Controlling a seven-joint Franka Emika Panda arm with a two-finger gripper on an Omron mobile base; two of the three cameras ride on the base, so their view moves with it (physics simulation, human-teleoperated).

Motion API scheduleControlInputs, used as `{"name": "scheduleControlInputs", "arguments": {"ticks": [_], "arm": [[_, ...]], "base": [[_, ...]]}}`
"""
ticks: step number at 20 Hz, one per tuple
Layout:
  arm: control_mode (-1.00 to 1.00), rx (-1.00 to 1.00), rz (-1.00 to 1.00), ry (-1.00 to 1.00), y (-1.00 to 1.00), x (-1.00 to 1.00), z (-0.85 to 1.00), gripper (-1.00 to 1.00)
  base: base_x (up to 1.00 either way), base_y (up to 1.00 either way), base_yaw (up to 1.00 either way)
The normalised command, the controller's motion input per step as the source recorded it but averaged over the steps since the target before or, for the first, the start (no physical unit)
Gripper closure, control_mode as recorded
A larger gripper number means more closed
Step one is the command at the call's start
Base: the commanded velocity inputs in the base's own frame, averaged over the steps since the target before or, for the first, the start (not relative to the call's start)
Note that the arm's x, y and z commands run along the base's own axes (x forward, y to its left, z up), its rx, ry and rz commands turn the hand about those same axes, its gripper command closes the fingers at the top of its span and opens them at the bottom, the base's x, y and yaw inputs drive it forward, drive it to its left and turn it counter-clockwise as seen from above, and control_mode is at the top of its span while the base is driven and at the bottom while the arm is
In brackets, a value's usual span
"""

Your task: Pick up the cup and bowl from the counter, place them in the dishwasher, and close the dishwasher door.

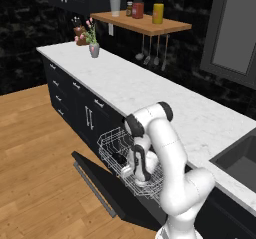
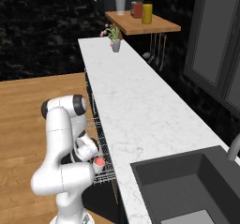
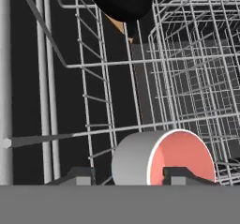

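Note:
The cup [image 3: 164, 160], pale grey with a red top, lies on its side in the dishwasher's white wire rack [image 3: 187, 68], just beyond my fingertips and slightly right of centre. My gripper [image 3: 131, 175] is open, its fingers spread wide and not clamping the cup. The black bowl [image 3: 119, 0] rests further along the same rack. From the left base view my gripper [image 1: 131, 170] reaches down into the rack [image 1: 111, 139], with the bowl [image 1: 118, 158] beside it. The cup's red top [image 2: 99, 162] shows by the hand. The dishwasher door [image 1: 102, 180] hangs open and flat.
The white marble counter [image 1: 150, 88] runs above the dark drawers [image 1: 75, 95]. A grey vase with flowers [image 1: 94, 49] stands at its far end under a wooden shelf [image 1: 145, 23] with jars. A sink [image 2: 187, 185] lies to the right. Wooden floor [image 1: 35, 148] lies left.

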Motion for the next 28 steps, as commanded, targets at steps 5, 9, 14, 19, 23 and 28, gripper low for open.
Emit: {"name": "scheduleControlInputs", "arguments": {"ticks": [5, 9, 14, 19, 23, 28], "arm": [[-1.00, 0.00, 0.00, -0.12, 0.00, -0.38, 0.50, -1.00], [-1.00, 0.02, 0.00, -0.17, 0.18, -0.65, 1.00, -1.00], [-1.00, 0.04, 0.00, -0.04, 0.39, -0.40, 1.00, -1.00], [-1.00, 0.04, 0.00, 0.00, 0.54, -0.05, 1.00, -1.00], [-1.00, 0.01, 0.00, 0.00, 0.61, 0.00, 1.00, -1.00], [-1.00, 0.00, 0.00, 0.06, 0.68, 0.00, 1.00, -1.00]], "base": [[0.00, 0.00, 0.00], [0.00, 0.00, 0.00], [0.00, 0.00, 0.00], [0.00, 0.00, 0.00], [0.00, 0.00, 0.00], [0.00, 0.00, 0.00]]}}
